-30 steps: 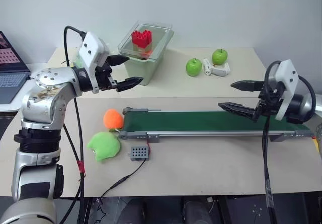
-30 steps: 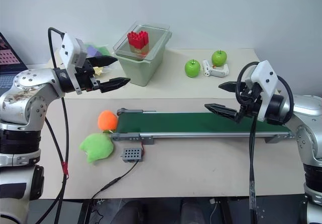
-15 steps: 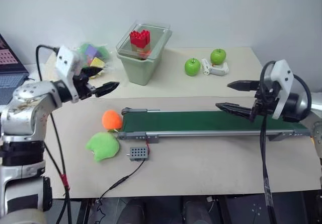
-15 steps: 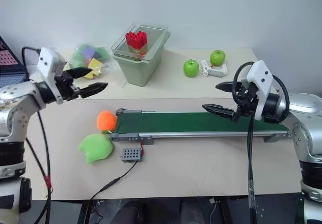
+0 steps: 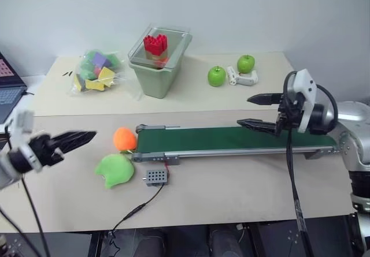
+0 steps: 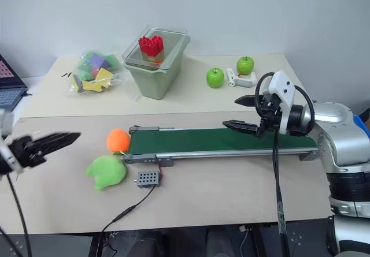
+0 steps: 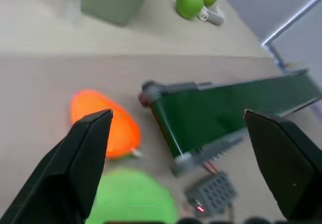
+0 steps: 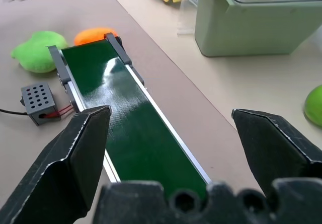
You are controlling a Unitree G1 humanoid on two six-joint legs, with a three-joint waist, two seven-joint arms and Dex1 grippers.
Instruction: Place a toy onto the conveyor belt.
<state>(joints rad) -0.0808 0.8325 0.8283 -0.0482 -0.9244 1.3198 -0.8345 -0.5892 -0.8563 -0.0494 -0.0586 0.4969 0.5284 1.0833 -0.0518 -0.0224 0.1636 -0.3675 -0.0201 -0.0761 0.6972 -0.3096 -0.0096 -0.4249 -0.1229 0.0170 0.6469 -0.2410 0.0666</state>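
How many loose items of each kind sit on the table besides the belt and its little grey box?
Plush toys: 2, the lime-green toy and the orange ball.
Green apples: 2.
Lidded bins: 1.
Bags of coloured blocks: 1.
Small white gadgets: 1.
Total: 7

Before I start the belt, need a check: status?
Both hands open, empty. Toy on table beside conveyor belt, not loaded. Orange ball is just beside belt end.

Two apples, two plush toys (one green, one orange), one bin.
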